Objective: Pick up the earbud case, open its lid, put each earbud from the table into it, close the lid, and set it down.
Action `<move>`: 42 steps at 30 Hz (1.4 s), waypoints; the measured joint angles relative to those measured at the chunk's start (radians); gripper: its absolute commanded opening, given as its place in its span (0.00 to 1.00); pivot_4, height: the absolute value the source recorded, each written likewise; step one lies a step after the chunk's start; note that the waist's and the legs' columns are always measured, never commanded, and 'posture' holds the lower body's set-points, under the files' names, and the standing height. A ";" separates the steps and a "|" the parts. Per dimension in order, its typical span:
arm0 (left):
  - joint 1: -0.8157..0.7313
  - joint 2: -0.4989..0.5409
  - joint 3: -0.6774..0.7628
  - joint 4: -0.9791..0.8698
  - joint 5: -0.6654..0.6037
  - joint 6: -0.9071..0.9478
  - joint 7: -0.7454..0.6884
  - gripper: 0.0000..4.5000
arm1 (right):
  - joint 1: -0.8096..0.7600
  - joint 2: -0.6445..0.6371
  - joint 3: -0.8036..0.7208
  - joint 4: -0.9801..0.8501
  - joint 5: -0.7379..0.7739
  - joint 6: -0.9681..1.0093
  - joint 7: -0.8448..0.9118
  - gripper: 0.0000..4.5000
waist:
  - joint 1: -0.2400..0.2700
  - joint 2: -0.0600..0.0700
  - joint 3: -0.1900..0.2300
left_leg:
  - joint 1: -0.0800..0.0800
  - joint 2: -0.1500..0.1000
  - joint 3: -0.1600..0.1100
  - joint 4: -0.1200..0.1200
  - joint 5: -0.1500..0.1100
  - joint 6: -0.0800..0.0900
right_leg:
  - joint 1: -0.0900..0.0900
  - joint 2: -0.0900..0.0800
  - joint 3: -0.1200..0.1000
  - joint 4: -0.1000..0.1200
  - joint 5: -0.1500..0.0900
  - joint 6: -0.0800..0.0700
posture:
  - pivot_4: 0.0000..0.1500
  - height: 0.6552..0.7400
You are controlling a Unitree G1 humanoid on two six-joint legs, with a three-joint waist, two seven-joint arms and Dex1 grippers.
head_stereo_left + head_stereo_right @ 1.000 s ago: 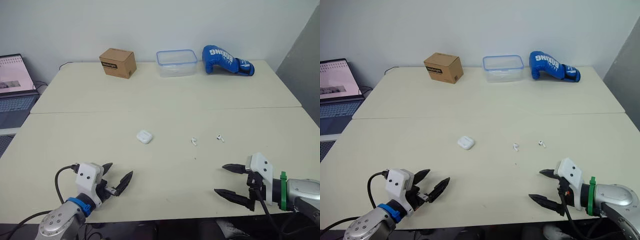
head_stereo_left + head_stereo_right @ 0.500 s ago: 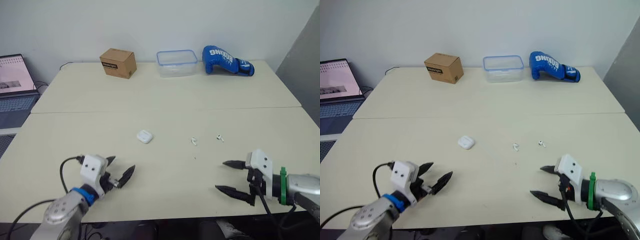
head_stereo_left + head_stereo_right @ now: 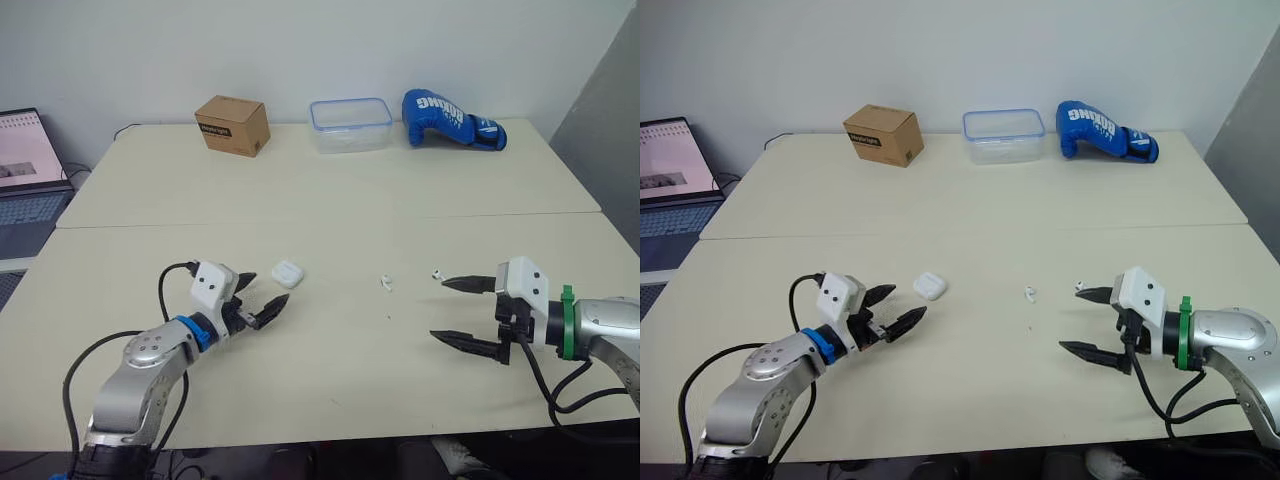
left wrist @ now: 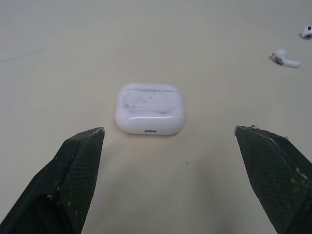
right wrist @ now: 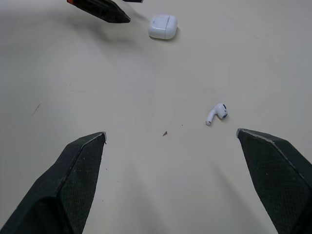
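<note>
Just beside earbud case [image 3: 287, 273] — left gripper [image 3: 271, 287]

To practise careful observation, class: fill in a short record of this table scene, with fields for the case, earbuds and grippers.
Earbud case: on the table, lid shut, not held
Left earbud: loose on the table
Right earbud: loose on the table
Left gripper: open, just short of the case
Right gripper: open, empty, near the right earbud
Far edge: cardboard box, clear container, blue boxing glove
</note>
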 measured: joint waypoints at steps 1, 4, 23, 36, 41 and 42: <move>-0.015 -0.010 -0.006 0.025 0.010 -0.012 0.000 0.99 | 0.000 -0.001 0.000 0.000 -0.007 -0.002 0.000 1.00 | 0.000 0.000 0.000 | 0.000 0.000 0.000 0.000 0.000 0.000 | 0.000 0.000 0.000 0.000 0.000 0.000 | 1.00 0.89; -0.058 -0.039 -0.029 0.101 0.044 -0.064 0.001 0.99 | 0.001 0.000 0.000 0.001 -0.030 -0.011 -0.002 1.00 | 0.000 0.000 0.000 | 0.000 0.000 0.000 0.000 0.000 0.000 | 0.000 0.000 0.000 0.000 0.000 0.000 | 1.00 0.89; -0.187 -0.153 -0.087 0.356 0.166 -0.269 0.001 0.99 | -0.044 0.032 0.008 0.027 -0.105 -0.044 -0.065 1.00 | 0.008 0.001 0.000 | 0.000 -0.001 -0.001 0.001 0.000 0.000 | 0.001 -0.001 0.000 0.001 0.000 0.001 | 1.00 0.89; -0.181 -0.164 -0.087 0.351 0.174 -0.268 -0.002 0.80 | -0.047 0.032 0.010 0.013 -0.100 -0.017 -0.069 1.00 | 0.007 0.001 -0.001 | 0.000 -0.001 -0.001 0.002 0.000 0.000 | 0.001 -0.001 0.000 0.001 0.000 0.001 | 1.00 0.89; -0.178 -0.166 -0.087 0.349 0.173 -0.271 -0.006 0.62 | -0.048 0.035 0.011 0.003 -0.088 -0.001 -0.068 1.00 | 0.007 0.001 -0.001 | 0.000 -0.001 -0.001 0.001 0.000 0.000 | 0.001 -0.001 0.000 0.001 0.000 0.001 | 1.00 0.89; -0.178 -0.166 -0.087 0.349 0.173 -0.271 -0.006 0.62 | -0.048 0.035 0.011 0.001 -0.082 0.002 -0.068 1.00 | 0.007 0.001 -0.001 | 0.000 -0.001 -0.001 0.002 0.000 0.000 | 0.001 -0.001 0.000 0.001 0.000 0.001 | 1.00 0.89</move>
